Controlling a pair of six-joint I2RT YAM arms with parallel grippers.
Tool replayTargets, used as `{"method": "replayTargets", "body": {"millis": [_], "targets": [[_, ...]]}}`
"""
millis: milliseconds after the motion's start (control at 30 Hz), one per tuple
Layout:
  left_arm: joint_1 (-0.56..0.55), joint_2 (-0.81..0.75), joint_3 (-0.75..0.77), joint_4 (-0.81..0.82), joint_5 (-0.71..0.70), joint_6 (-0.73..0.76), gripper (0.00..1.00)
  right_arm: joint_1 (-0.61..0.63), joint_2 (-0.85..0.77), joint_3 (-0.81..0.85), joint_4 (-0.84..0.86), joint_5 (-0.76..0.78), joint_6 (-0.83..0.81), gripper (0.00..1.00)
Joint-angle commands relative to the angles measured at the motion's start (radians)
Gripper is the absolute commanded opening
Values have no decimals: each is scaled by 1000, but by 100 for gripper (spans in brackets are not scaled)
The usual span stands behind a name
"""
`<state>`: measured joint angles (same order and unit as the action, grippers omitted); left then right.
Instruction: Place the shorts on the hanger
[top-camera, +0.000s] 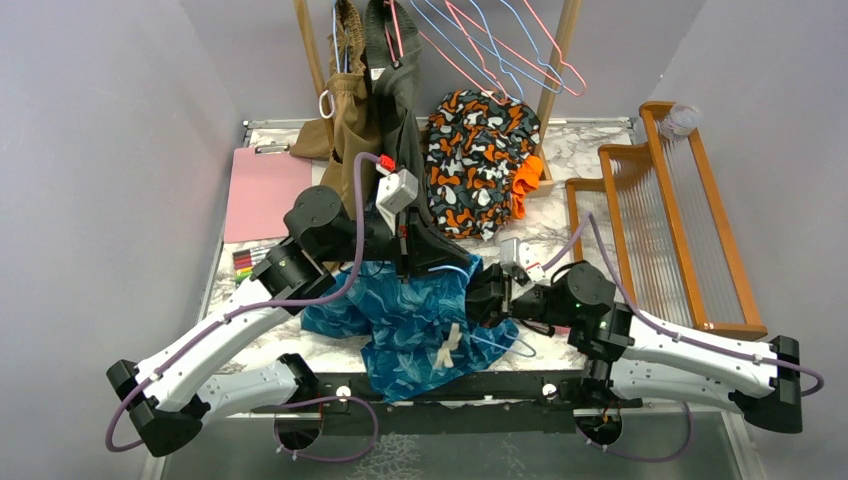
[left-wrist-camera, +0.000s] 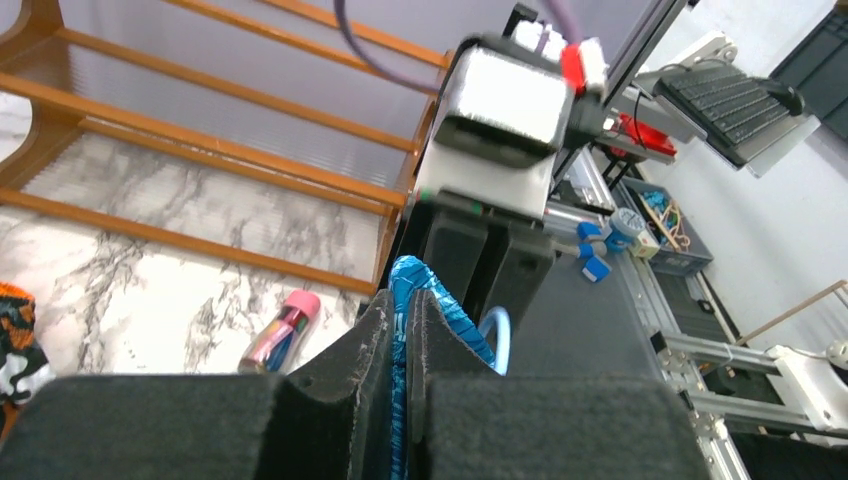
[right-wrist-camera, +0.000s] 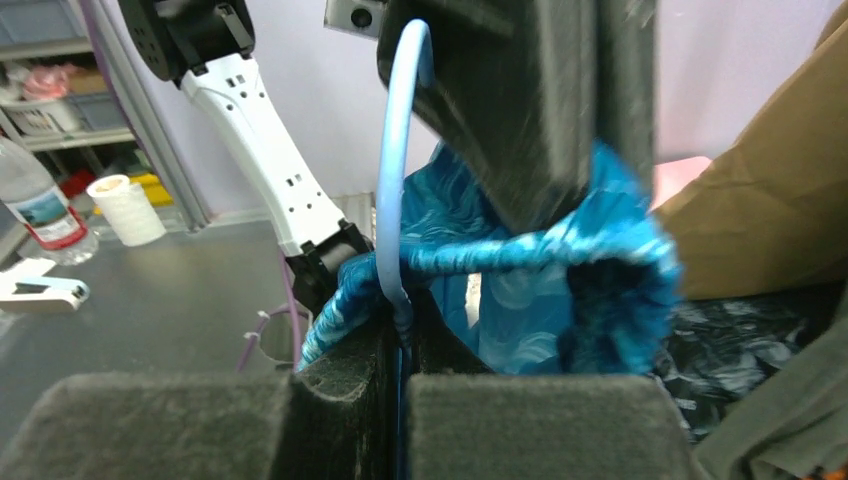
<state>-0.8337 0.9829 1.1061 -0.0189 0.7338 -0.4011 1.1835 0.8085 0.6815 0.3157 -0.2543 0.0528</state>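
Left tool (left-wrist-camera: 402, 312) pinches the shorts (top-camera: 410, 322) high above the table; right tool (right-wrist-camera: 400, 328) pinches the hanger (right-wrist-camera: 384, 200) wire.

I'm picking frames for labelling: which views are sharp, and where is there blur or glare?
Top view: evenly lit and sharp, with a sheen on the shorts. Left wrist view: the white housing ahead is washed out and soft, the table clearer. Right wrist view: shorts and hanger, close to the lens, are blurred.

No readable text anywhere, label on the plastic bottle (right-wrist-camera: 40, 212) too blurred to make out
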Motion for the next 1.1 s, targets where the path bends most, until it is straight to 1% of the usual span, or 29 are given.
{"method": "replayTargets", "body": {"millis": [0, 133, 233, 267, 433, 633, 733, 833, 933, 1000, 1067], "targets": [[-6, 30, 72, 140, -15, -59, 0, 7, 22, -53, 286, -49, 118, 1], [-5, 27, 83, 136, -16, -62, 0, 7, 10, -108, 432, 5, 158, 1], [-7, 9, 73, 128, -21, -61, 0, 7, -1, -125, 493, 40, 171, 1], [-7, 5, 68, 123, -21, -61, 1, 7, -4, -128, 508, 48, 175, 1], [-6, -9, 52, 120, -18, -75, 24, 7, 0, -124, 580, 53, 195, 1], [-6, -22, 51, 122, -17, -89, 38, 7, 30, -123, 666, 55, 222, 1], [-5, -23, 52, 121, -20, -96, 47, 7, 46, -129, 714, 54, 242, 1], [-7, -24, 60, 123, -28, -95, 54, 7, 62, -128, 749, 47, 263, 1], [-7, -31, 84, 124, -39, -85, 64, 7, 65, -135, 785, 50, 284, 1], [-6, -42, 111, 122, -53, -64, 74, 7, 57, -143, 806, 59, 294, 1], [-6, -57, 149, 121, -69, -35, 81, 7, 45, -149, 816, 70, 296, 1]]}}
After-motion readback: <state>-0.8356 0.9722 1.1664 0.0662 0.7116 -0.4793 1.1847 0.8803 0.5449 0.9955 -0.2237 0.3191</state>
